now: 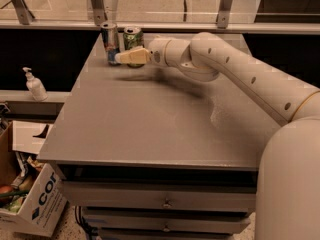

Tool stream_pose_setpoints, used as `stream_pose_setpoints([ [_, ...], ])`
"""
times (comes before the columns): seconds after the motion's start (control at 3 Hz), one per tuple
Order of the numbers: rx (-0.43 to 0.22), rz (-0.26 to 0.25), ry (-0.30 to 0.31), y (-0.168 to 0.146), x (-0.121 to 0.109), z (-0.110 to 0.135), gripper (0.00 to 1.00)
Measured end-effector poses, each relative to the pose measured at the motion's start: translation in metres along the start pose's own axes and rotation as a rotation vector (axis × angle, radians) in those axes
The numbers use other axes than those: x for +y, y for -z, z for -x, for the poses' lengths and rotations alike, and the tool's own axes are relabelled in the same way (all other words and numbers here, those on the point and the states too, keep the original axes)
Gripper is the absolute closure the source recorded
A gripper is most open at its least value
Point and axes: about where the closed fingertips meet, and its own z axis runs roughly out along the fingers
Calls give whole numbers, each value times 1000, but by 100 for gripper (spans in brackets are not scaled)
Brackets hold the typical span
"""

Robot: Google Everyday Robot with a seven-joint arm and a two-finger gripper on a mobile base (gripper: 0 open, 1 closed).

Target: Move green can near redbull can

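The green can (pixel 133 35) stands upright at the far left of the grey table (pixel 150 119), right next to the slim silver-blue redbull can (pixel 110 43) on its left. The two cans are almost touching. My gripper (pixel 125 58) is at the end of the white arm (pixel 225 64), which reaches in from the right. It sits low in front of the green can and hides the can's lower half, and its tip points left toward the foot of the redbull can.
A white pump bottle (pixel 34 84) stands on a ledge to the left of the table. A cardboard box (pixel 37 199) with items sits on the floor at lower left. Metal posts (pixel 97 4) rise behind the cans. Drawers (pixel 165 201) are under the tabletop.
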Motion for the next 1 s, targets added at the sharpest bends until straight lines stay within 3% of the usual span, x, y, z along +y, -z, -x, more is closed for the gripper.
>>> stream_pose_setpoints([
  [0.33, 3, 25, 24, 12, 1, 7, 0],
  [1.0, -5, 68, 92, 83, -7, 7, 0],
])
